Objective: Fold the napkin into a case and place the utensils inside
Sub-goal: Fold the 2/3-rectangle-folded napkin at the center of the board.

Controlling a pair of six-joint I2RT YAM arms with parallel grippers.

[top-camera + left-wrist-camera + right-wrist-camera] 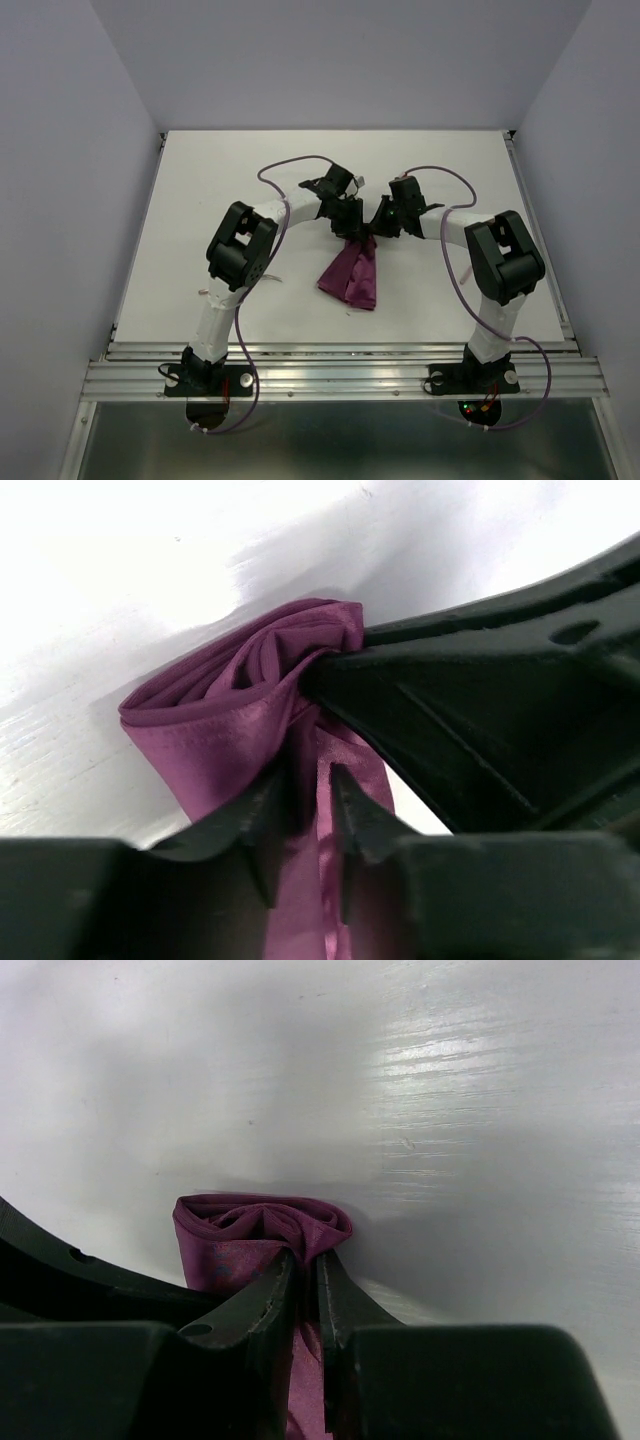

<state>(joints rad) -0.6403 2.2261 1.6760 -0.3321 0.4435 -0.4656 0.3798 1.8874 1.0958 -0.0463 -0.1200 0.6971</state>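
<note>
Your right jaws clamp the napkin (262, 1228); your left jaws stand slightly apart around it, probably for a handover.

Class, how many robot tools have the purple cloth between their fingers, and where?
2. The left tool and the right tool meet side by side at the napkin's bunched far end. No others visible.

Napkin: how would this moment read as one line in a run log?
napkin: bunched up | right gripper: pinching it | left gripper: fingers around it, grip unclear | utensils: partly in view by both arms
</note>
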